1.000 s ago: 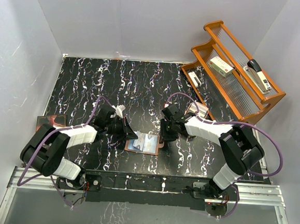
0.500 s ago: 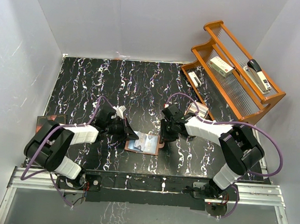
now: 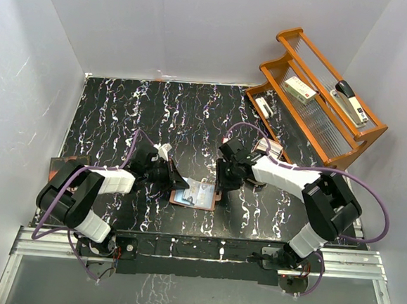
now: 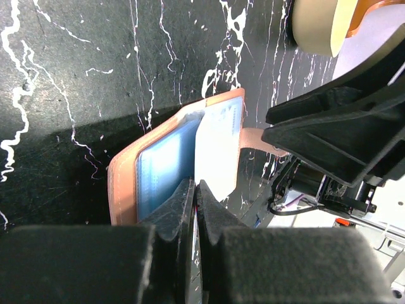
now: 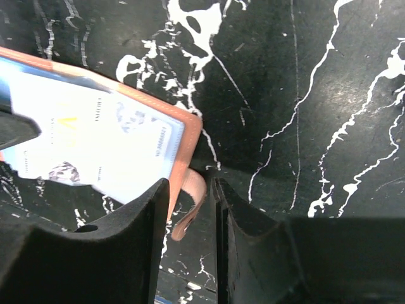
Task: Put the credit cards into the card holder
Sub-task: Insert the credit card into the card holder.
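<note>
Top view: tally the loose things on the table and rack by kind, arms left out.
Card holder: 1
Light blue-white card: 1
Dark booklet: 1
Wooden rack: 1
Stapler: 1
Small box on the rack: 1
Small white item on the rack: 1
Half-hidden thing behind the right arm, kind unclear: 1
Total: 8

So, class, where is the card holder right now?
In the top view the card holder lies open near the front edge of the table, between the left end effector and the right end effector.
</note>
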{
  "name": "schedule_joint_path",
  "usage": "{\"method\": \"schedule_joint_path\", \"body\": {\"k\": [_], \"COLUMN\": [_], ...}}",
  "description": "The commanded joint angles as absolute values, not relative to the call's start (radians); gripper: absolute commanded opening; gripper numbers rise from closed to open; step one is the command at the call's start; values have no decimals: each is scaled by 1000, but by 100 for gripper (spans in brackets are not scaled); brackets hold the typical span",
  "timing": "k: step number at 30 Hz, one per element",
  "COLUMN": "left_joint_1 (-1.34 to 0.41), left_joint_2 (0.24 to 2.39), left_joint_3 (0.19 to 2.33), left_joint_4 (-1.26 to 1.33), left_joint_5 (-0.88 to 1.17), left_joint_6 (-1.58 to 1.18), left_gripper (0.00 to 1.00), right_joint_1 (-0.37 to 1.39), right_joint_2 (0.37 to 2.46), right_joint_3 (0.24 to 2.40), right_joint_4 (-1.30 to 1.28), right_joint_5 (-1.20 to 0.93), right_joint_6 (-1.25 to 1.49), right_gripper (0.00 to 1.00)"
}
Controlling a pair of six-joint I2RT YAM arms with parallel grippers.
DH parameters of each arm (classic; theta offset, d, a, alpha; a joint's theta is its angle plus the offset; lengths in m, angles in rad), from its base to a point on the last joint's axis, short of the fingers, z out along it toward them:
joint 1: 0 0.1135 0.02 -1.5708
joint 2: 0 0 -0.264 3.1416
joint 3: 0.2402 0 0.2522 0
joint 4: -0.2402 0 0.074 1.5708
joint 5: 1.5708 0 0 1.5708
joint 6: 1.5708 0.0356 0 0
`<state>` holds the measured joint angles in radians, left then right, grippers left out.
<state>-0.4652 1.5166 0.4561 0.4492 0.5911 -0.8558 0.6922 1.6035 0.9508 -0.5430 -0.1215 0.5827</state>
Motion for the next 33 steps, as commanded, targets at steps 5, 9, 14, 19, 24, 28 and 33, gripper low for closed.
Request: {"method": "schedule_joint_path", "body": {"k": [5, 9, 14, 19, 24, 28, 33], "left_joint_1": [-468, -468, -470, -477, -483, -489, -497], "left_joint_2": [1521, 1514, 1503, 1493, 1514, 1515, 1493], "left_joint_3": [431, 429, 432, 426, 434, 447, 448], "left_joint_4": [484, 484, 477, 480, 485, 466, 419], "left_joint_5": [592, 592, 599, 587, 586, 578, 555], "left_joint_6": [-847, -848, -852, -853, -854, -846, -833], "left_gripper": [0, 0, 0, 0, 0, 0, 0], "right_joint_1": [726, 749, 770, 787, 796, 799, 803], "right_joint_2": [1559, 1584, 1628, 1656, 1667, 1665, 1671], "right_joint_3": [1012, 1014, 1002, 970, 950, 939, 934], "right_joint_4": [-547, -536, -528, -523, -519, -512, -505], "right_joint_5": [-88, -78, -48, -6, 17, 24, 23], "right_joint_6": [622, 627, 632, 635, 641, 648, 650], "right_gripper": [32, 33, 33, 28, 24, 22, 21]}}
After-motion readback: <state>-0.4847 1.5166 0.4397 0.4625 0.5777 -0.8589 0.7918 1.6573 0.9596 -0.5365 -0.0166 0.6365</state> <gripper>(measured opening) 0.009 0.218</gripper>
